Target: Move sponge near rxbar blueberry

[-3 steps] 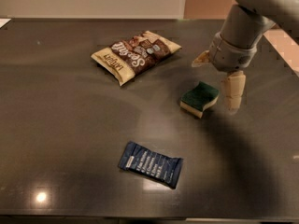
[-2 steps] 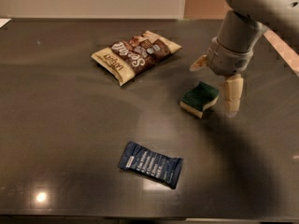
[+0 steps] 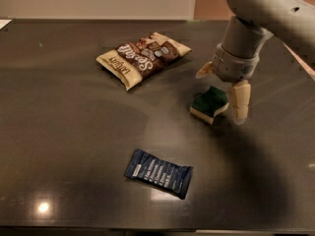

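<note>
The sponge point(image 3: 209, 103), dark green on top with a pale yellow layer below, lies on the dark table point(image 3: 74, 146) at the right. My gripper point(image 3: 222, 87) hangs over it, open. One tan finger point(image 3: 204, 71) is behind the sponge on its left and the other finger point(image 3: 239, 102) is at its right edge. The rxbar blueberry point(image 3: 158, 172), a flat navy wrapper with white lettering, lies nearer the front edge, down and left of the sponge and well apart from it.
A tan-and-brown snack bag point(image 3: 142, 57) lies at the back middle of the table. The grey arm point(image 3: 268, 9) comes in from the top right. The table's right edge point(image 3: 302, 63) runs close to the arm.
The gripper has shifted slightly left and lower around the sponge. The sponge, the bar and the bag have not moved.
</note>
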Controlling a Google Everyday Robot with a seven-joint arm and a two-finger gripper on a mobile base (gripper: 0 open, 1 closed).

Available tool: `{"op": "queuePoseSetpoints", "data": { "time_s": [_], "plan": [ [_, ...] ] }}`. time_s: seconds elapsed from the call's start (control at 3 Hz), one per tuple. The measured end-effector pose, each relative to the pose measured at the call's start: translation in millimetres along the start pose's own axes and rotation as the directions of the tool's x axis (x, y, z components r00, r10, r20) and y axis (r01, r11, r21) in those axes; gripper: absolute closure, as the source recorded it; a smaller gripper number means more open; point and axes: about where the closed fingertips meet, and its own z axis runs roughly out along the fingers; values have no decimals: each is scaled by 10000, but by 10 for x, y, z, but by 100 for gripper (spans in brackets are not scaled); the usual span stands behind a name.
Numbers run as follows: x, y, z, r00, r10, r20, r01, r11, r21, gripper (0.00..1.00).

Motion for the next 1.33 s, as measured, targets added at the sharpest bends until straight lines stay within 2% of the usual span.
{"op": "queuePoseSetpoints", "data": {
  "time_s": [0.33, 1.0, 1.33],
  "plan": [
    [1, -22, 49, 10000, -66, -6, 66, 9998, -180, 16],
    [10, -16, 77, 10000, 17, 15, -16, 9994, -350, 64],
    [-76, 4, -16, 9999, 106, 126, -103, 9997, -209, 87]
  ]
}}
